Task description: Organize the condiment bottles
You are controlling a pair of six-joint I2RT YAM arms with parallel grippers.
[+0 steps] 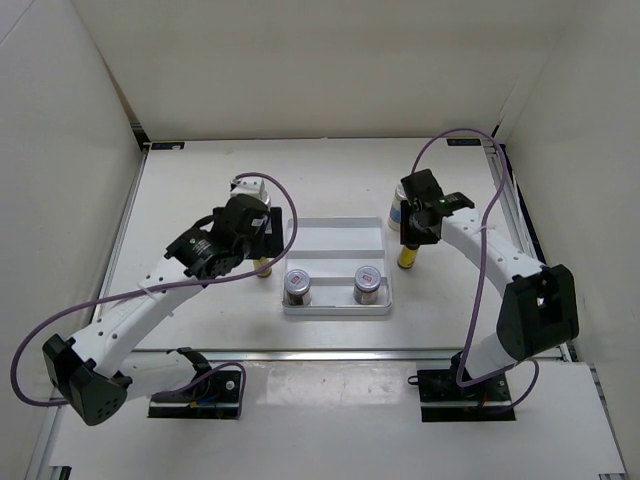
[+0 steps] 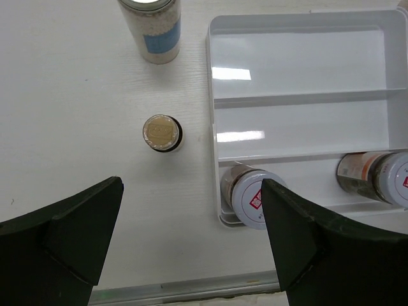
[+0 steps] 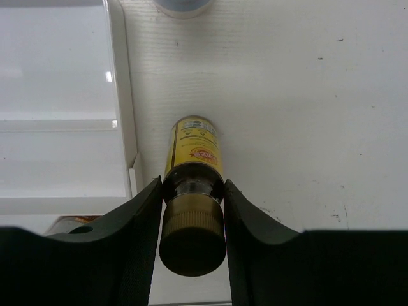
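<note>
My right gripper [image 3: 191, 185] is shut on the neck of a tiny yellow dark-capped bottle [image 3: 194, 150], which is upright just right of the white tray [image 3: 57, 115]; the top view shows that bottle [image 1: 408, 257] under the gripper [image 1: 413, 233]. A tall white blue-banded bottle [image 1: 397, 212] stands just behind it. My left gripper [image 2: 191, 185] is open and empty above the table, left of the tray [image 2: 299, 95]. The second yellow bottle [image 2: 162, 132] and the second tall white bottle [image 2: 152, 29] stand ahead of it. Two silver-lidded jars [image 2: 254, 199] [image 2: 382, 178] sit in the tray's near compartment.
The tray [image 1: 337, 232] has three long compartments; the two far ones hold nothing. The table's metal front rail [image 2: 191, 290] runs just below my left fingers. White walls enclose the table on three sides.
</note>
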